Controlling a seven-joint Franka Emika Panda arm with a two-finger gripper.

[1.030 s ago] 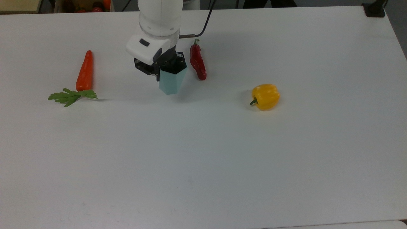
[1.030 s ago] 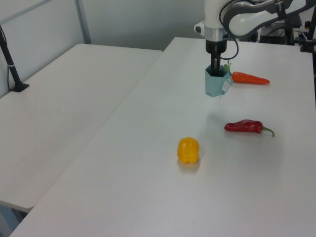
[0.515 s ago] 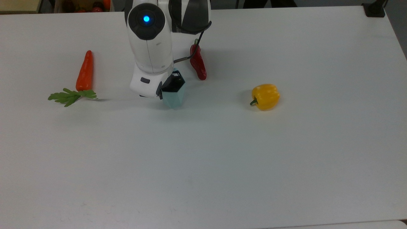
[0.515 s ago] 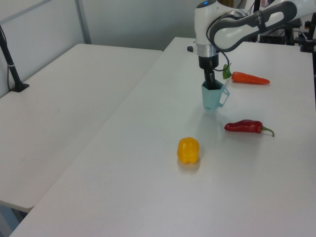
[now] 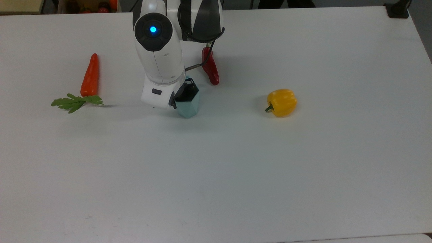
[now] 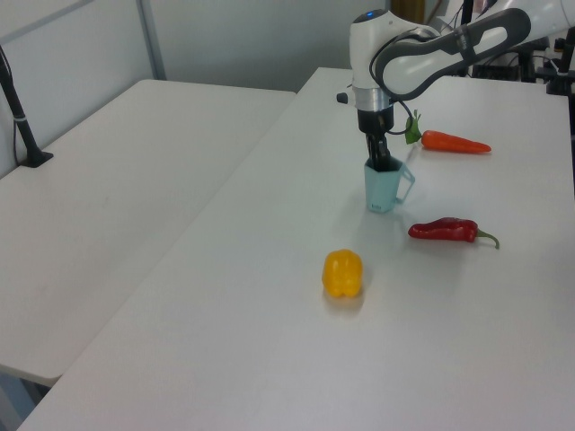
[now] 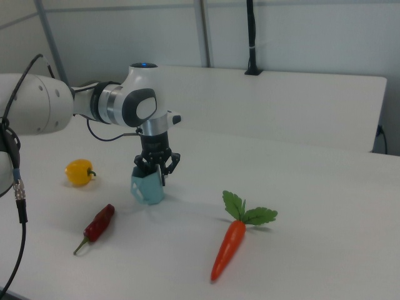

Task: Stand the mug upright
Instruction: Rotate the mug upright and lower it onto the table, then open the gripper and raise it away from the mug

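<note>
And the mug (image 6: 383, 188) is down! A second ago it hung tilted in the air; half a second ago it was almost vertical just above the surface (image 5: 236, 168); now its base meets the white top, mouth up, handle jutting toward the left view's right. In the right view it looks a touch tilted, so I'd call it standing but not yet released. By my read the job is nearly done: what's left is letting go and lifting clear without tipping it.

The hand (image 6: 381, 162) is closed on the mug's rim, one finger dipping inside the mouth and the other outside the wall. It points straight down from the wrist, with the white forearm arching in from the top view's upper edge, blue light glowing on its joint.

Around it: the red chili (image 5: 210, 66) lies near, just beyond the mug. The yellow pepper (image 5: 281, 102) sits well apart toward the top view's right, and the carrot (image 5: 90, 75) well apart toward the top view's left.
</note>
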